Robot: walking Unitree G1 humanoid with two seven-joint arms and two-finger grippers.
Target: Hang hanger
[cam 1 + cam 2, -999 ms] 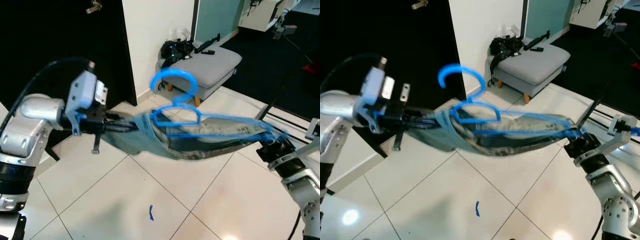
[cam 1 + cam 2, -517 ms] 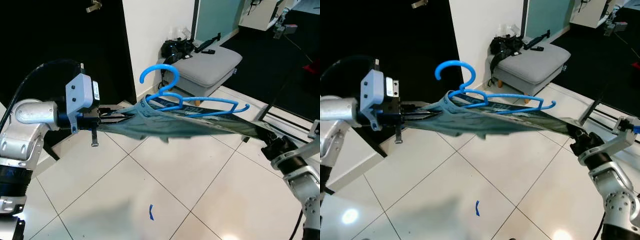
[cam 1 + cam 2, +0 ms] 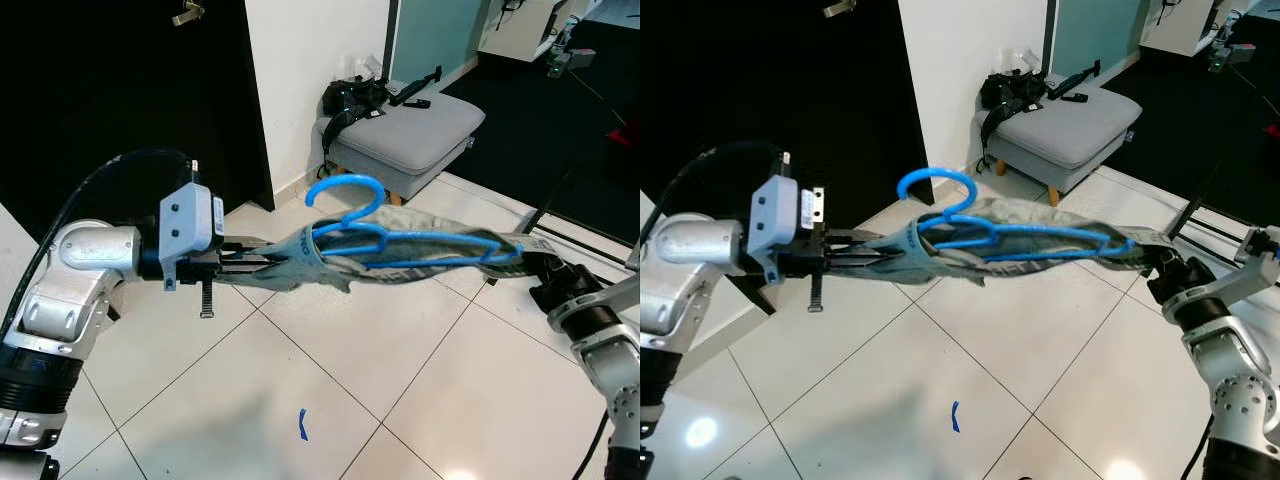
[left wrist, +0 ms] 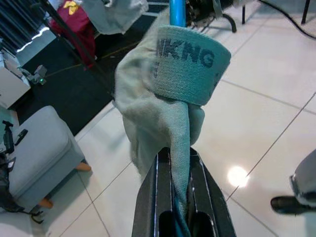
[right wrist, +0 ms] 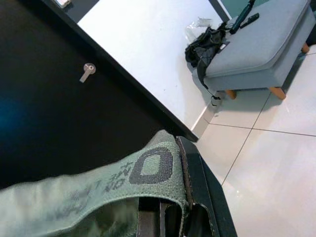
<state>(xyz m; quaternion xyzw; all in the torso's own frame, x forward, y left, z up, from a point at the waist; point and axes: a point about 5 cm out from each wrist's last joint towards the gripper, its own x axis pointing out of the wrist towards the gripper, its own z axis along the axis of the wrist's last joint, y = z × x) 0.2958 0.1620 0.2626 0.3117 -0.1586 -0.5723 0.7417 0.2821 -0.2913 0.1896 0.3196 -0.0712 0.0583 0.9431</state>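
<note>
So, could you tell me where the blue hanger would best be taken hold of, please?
Probably at the neck just below the hook of the blue hanger, coming from above. The hook stands free above the garment, which the left pincer and right pincer hold stretched, while the hanger's arms lie against the cloth.

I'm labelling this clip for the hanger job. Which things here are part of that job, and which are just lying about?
Part of the job:
- blue hanger
- grey-green garment stretched between the grippers
- left gripper, shut on the garment
- right gripper, shut on its other end

Just lying about:
- grey footstool
- black bag on it
- blue scrap on the floor
</note>
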